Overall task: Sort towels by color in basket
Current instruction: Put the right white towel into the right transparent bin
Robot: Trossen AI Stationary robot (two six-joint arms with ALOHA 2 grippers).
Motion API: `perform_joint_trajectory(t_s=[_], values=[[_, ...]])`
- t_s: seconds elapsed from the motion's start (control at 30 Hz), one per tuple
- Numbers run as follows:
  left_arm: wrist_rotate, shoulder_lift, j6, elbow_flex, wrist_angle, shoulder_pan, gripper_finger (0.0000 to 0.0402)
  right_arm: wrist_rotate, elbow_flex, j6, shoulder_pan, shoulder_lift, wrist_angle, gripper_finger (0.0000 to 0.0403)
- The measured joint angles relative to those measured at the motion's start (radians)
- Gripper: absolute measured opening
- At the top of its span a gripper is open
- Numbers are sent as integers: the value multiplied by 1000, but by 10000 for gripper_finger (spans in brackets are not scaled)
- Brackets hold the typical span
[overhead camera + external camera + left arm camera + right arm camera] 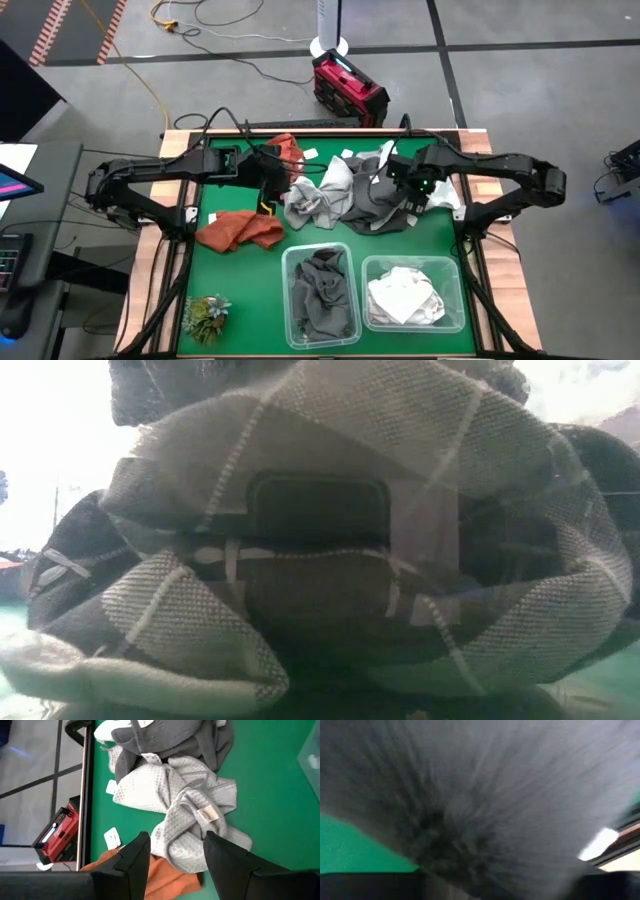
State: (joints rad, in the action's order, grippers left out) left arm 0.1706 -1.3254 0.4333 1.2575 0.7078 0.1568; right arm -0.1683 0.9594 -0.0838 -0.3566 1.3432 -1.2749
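Seen from above, the right gripper (412,197) is pressed down into a dark grey towel (378,205) at the right end of the heap in the middle of the green table (240,290), while the left gripper (268,190) hangs over the heap's left end, just beside a light grey towel (312,198) and above a rust-orange towel (240,230) lying apart on the mat. The dark grey towel lies directly under the right arm, clearly the nearer one, and the bin of dark grey towels (322,292) sits toward the front edge, beside a bin of white towels (405,295), so the carry looks short. A green plant tuft (205,315) rests at the front left corner; a red case (349,88) stands on the floor beyond the table. At table height, bunched grey cloth (330,540) behind a clear bin wall fills the picture. From the left wrist, that gripper's fingers (131,865) stand apart over the light grey towel (180,805), which runs lengthwise away from them toward the dark grey towel (165,735); orange cloth (165,880) lies beneath. From the right wrist, dark grey cloth (485,790) crowds the lens with a wedge of green beside it; whether this gripper has closed on it cannot be told.
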Motion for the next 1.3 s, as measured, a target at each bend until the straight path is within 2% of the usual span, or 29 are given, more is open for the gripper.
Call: perform_joint_trajectory(t_s=[0.1, 0.2, 0.23, 0.4, 0.63, 0.77, 0.93, 1.1, 1.3], values=[[-1, 0, -1, 0, -7, 10, 173, 19, -37, -12, 15, 0, 27, 115], [-5, 0, -2, 0, -49, 12, 173, 67, -49, -15, 41, 0, 49, 35], [-17, 0, -8, -1, -87, 13, 173, 81, -44, -16, 53, -1, 52, 21], [-154, 0, -61, -61, -431, 7, 173, 99, 41, -82, 130, -36, -1, 25], [-159, -1, -79, -136, -722, -25, 173, 94, 205, -255, 336, -213, -26, 17], [-163, -1, -75, -140, -880, -74, 173, 58, 271, -333, 444, -308, 86, 19], [-162, 0, -77, -140, -998, -139, 173, 50, 293, -334, 569, -374, 296, 19], [-165, 0, -87, -140, -986, -191, 173, 50, 293, -210, 693, -410, 575, 19], [-161, 0, -103, -192, -990, -211, 173, 51, 294, 140, 842, -446, 981, 21]])
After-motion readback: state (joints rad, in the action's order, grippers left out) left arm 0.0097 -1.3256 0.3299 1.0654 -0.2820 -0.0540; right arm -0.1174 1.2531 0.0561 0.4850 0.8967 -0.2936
